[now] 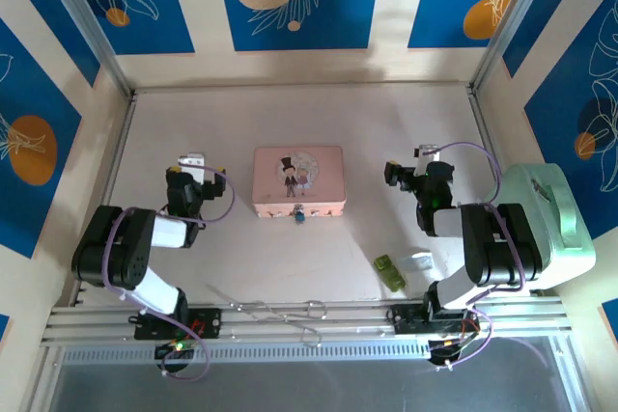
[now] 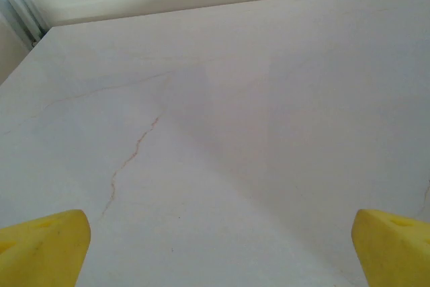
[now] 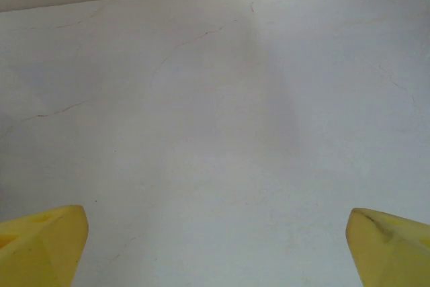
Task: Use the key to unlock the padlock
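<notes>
The padlock, tiny and blue, hangs at the middle of the front edge of a pink picture box in the top view. My left gripper hovers to the left of the box, well apart from it. My right gripper hovers to the box's right, also apart. In the left wrist view the gripper is open, its yellow fingertips wide apart over bare table. The right wrist view shows that gripper just as open, with nothing between its fingertips. I cannot make out the key with certainty.
A small green block lies near the right arm's base, with a small pale object beside it. A mint-green container stands at the right wall. Thin wire loops lie along the near rail. Walls enclose the table.
</notes>
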Robot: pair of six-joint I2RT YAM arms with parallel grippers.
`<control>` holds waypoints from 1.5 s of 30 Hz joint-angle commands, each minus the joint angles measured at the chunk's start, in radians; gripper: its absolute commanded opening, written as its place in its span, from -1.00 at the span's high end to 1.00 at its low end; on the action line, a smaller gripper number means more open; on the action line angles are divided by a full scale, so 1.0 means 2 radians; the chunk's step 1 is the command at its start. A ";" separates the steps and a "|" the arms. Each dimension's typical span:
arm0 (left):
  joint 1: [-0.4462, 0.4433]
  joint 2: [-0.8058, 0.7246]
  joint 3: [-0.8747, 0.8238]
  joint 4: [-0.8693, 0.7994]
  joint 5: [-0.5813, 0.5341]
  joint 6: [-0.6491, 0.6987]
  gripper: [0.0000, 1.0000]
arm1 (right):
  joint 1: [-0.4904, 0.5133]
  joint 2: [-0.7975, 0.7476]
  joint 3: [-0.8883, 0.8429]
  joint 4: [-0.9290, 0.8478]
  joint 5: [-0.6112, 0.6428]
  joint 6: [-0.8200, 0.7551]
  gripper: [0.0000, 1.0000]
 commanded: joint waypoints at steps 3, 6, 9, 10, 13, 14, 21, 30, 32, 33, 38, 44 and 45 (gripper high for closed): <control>0.006 0.001 0.005 0.003 0.008 0.002 -0.99 | 0.001 -0.004 0.002 0.011 -0.007 -0.006 -0.98; 0.007 0.002 0.005 0.002 0.008 0.002 -0.99 | 0.000 -0.004 0.002 0.011 -0.007 -0.006 -0.98; 0.007 0.002 0.005 0.003 0.008 0.002 -0.99 | 0.001 -0.004 0.003 0.011 -0.007 -0.006 -0.98; 0.007 0.002 0.005 0.003 0.009 0.002 -0.99 | 0.001 -0.004 0.003 0.011 -0.008 -0.006 -0.98; 0.007 0.002 0.006 0.003 0.009 0.002 -0.99 | 0.000 -0.004 0.003 0.011 -0.008 -0.006 -0.98; 0.007 0.002 0.006 0.003 0.009 0.002 -0.99 | -0.001 -0.004 0.003 0.011 -0.008 -0.006 -0.98; 0.007 0.002 0.005 0.003 0.009 0.002 -0.99 | 0.000 -0.004 0.002 0.012 -0.007 -0.006 -0.98; 0.007 -0.006 0.011 -0.012 0.003 0.002 -0.99 | 0.016 -0.036 0.024 -0.053 0.071 0.005 -0.98; 0.006 -0.056 0.071 -0.165 -0.008 -0.002 -0.99 | 0.031 -0.095 0.098 -0.224 0.130 0.021 -0.98; 0.006 -0.075 0.118 -0.255 -0.031 -0.007 -0.99 | 0.036 -0.126 0.150 -0.327 0.155 0.064 -0.98; 0.005 -0.142 0.286 -0.495 -0.089 -0.140 -0.96 | 0.020 -0.218 0.223 -0.541 0.097 0.257 -0.98; -0.048 -0.210 0.268 -0.583 0.014 -0.288 -0.76 | 0.062 -0.222 0.242 -0.686 0.093 0.340 -0.98; -0.070 -0.219 0.254 -0.589 0.024 -0.296 -0.73 | 0.110 -0.218 0.262 -0.728 0.148 0.357 -0.98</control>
